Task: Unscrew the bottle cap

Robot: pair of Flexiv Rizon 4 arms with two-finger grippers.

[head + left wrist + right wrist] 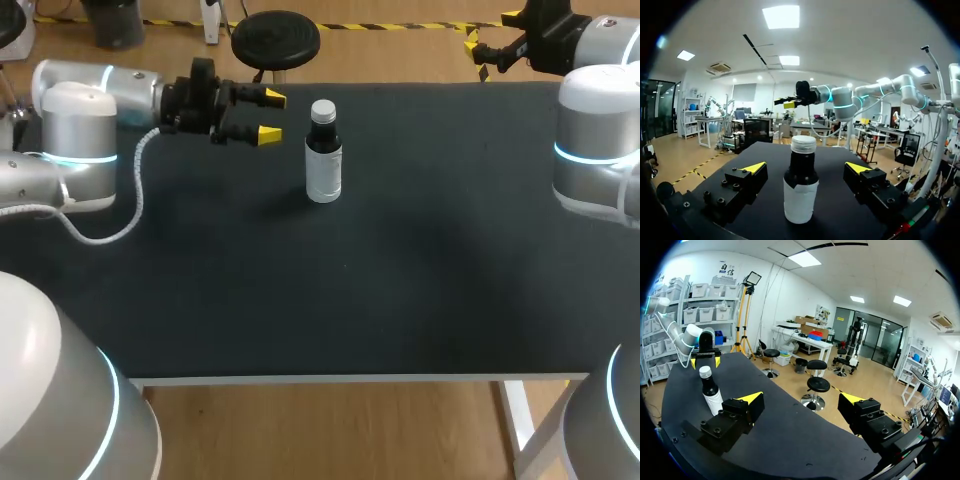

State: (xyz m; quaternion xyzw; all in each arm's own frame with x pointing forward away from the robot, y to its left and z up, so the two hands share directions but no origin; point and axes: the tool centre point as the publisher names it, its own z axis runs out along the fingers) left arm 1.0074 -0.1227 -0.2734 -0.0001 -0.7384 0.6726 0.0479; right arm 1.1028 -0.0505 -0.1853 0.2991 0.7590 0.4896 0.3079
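The left gripper point(272, 116) hangs low over the far left part of the black table point(400, 300), fingers spread wide and pointing toward the middle; its two yellow tips stand one behind the other in the head view, with nothing between them. Just ahead of those tips, apart from both, stands the bottle point(323, 165); it is upright on the tabletop, dark-bodied with a white label wrapped round its lower half, and the pale cap point(322, 110) sits on its neck. From the left wrist camera the bottle rises squarely in line with the gap between the fingers (neither finger touches it); the cap stands higher than the yellow tips on either side. A white cable point(140, 190) loops from the left arm's wrist down across the table's left edge.

The right gripper point(492, 32) is held well apart from the bottle, beyond the table's far edge toward the right corner; its fingers are likewise spread, gripping nothing. In the right wrist view the bottle stands well off to one side of that gripper, out past one finger rather than between the two; the left gripper shows just behind the bottle there, yellow tips level with the cap. The right arm's silver body enters at the table's right edge.
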